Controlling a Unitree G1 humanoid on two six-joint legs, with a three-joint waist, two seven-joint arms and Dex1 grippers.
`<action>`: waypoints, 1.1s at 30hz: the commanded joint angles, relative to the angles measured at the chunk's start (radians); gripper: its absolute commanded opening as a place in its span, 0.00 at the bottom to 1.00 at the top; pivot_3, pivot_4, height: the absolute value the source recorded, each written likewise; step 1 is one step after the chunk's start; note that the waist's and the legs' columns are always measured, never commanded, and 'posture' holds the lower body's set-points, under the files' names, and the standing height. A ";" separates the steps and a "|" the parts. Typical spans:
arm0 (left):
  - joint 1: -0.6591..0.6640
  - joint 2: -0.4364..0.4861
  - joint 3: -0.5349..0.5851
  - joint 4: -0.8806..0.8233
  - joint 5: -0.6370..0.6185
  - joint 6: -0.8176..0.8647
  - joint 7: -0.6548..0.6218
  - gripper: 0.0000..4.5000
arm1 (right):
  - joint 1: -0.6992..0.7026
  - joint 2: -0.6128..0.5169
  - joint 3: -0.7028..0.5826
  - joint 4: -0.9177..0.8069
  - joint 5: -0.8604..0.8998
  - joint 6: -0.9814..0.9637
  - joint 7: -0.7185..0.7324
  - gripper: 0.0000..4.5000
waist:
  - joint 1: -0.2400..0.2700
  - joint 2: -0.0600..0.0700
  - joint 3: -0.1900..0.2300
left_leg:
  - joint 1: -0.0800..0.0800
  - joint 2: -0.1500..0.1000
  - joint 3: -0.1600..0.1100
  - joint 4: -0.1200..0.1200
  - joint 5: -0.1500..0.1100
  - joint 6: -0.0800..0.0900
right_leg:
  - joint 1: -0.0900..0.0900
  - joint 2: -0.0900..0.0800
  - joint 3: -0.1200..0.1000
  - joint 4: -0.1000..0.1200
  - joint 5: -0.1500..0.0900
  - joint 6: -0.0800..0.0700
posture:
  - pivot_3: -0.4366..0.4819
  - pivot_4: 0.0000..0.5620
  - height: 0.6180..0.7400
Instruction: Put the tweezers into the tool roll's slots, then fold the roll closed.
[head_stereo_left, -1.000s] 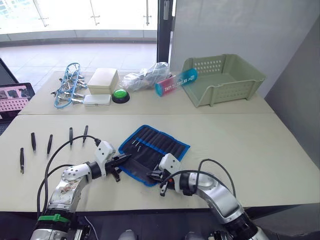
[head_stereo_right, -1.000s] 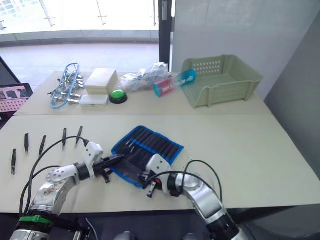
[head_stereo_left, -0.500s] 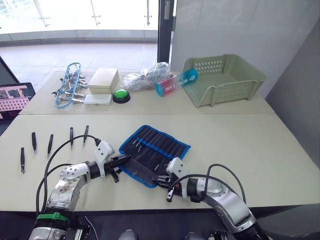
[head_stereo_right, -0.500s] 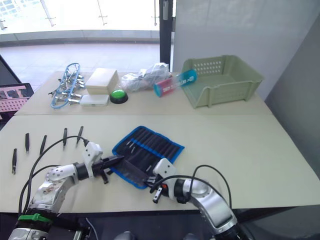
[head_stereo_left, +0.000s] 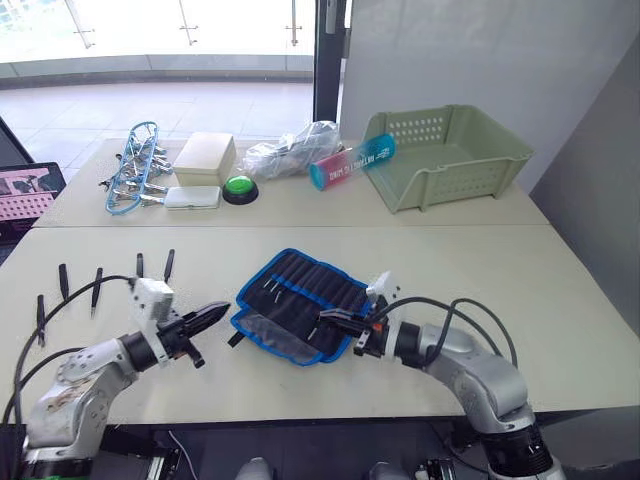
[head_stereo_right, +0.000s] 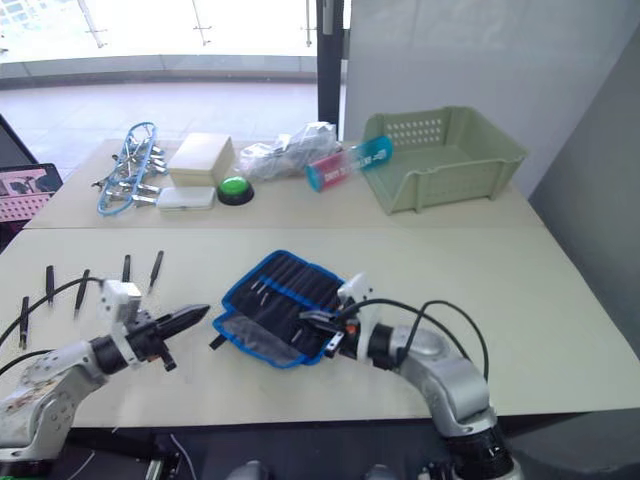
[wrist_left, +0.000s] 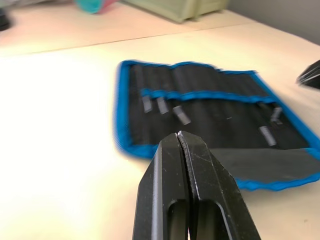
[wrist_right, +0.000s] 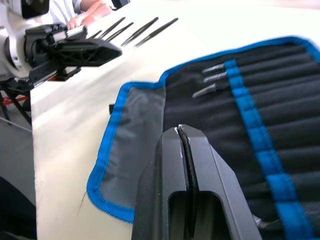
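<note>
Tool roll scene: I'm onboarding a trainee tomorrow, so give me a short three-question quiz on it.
1. True or false: the tool roll is folded shut.
2. How many tweezers lie loose outside it?
3. Which gripper's tip is over the roll? A: left gripper. B: right gripper.

Key: 1 false, it lies open; 2 five; 3 B.

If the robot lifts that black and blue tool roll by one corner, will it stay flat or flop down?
The tool roll would probably flop: it looks like thin fabric lying flat on the table. One grey flap already lies folded out loosely. It likely feels light, since few small tools sit in its slots.
</note>
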 joint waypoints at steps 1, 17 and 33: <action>0.072 -0.018 0.129 -0.055 -0.012 -0.020 0.078 0.01 | -0.025 -0.026 -0.057 -0.010 0.015 -0.041 -0.002 0.00 | 0.001 0.000 0.000 | 0.000 0.000 0.000 0.000 0.000 0.000 | 0.000 0.000 0.000 -0.001 0.000 0.000 | 0.48 0.27 0.81; 0.354 -0.061 0.540 0.124 -0.022 -0.131 0.150 0.90 | -0.045 -0.117 -0.168 0.170 -0.014 -0.290 0.059 1.00 | 0.000 -0.001 0.001 | 0.000 0.000 0.001 -0.001 0.000 0.000 | 0.000 0.000 0.000 -0.001 0.000 0.000 | 0.48 0.27 0.81; 0.291 0.020 0.483 0.358 0.031 -0.249 0.044 0.99 | 0.056 -0.157 -0.261 0.206 0.042 -0.290 0.060 1.00 | 0.005 -0.004 0.000 | 0.001 0.000 0.001 -0.005 0.000 -0.001 | 0.000 0.000 -0.001 -0.001 0.000 0.000 | 0.48 0.27 0.81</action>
